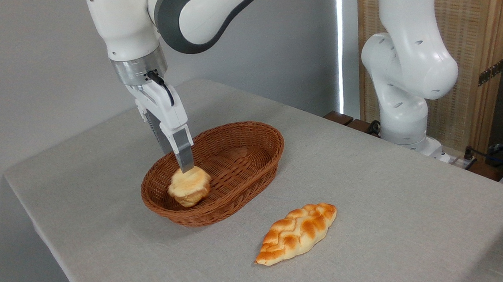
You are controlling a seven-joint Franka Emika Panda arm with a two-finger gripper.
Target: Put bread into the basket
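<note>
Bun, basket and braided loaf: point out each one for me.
bun point(189, 187), fixed camera, on its puffy top.
basket point(251, 131), fixed camera, on its far woven rim.
braided loaf point(298, 233), fixed camera, on the middle of its plaited crust.

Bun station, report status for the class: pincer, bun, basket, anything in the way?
Pincer down on bun, grip unclear. Bun inside basket, left end. Braided loaf on table, outside basket, not in the way.
</note>
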